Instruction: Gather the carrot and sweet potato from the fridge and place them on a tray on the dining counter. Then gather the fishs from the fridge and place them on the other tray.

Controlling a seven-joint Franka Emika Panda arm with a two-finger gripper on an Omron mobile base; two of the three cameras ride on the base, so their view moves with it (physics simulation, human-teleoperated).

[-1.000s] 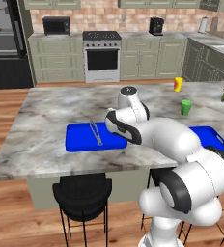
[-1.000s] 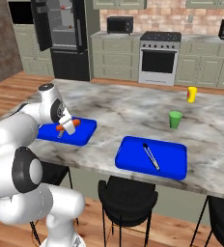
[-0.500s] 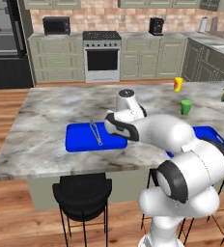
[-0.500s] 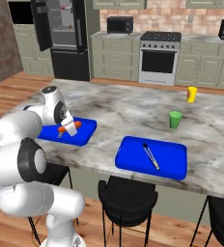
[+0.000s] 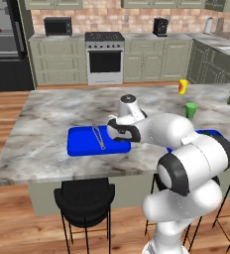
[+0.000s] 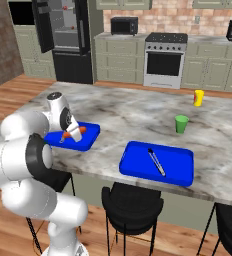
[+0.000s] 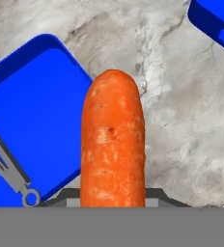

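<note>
Marble dining counter (image 5: 47,134), base parked, kitchen behind.

Change over the last second: my elbow has folded in and the gripper (image 6: 72,133) has eased slightly down. The jaws have not moved and are still clamped on the carrot (image 7: 113,144).

Position: in the hand view the carrot hangs partly over bare marble, partly over the corner of the tongs tray (image 7: 36,111). It is not fully above a tray yet.

Meaning: the carrot is being set down, not yet released. Sweet potato and both fish remain to be fetched from the fridge (image 6: 63,35).

Count:
- carrot, one
- blue trays, two (second tray (image 7: 213,21))
- tongs (image 7: 7,159), one pair
- green cup (image 5: 191,109), one
- yellow bottle (image 5: 183,87), one
</note>
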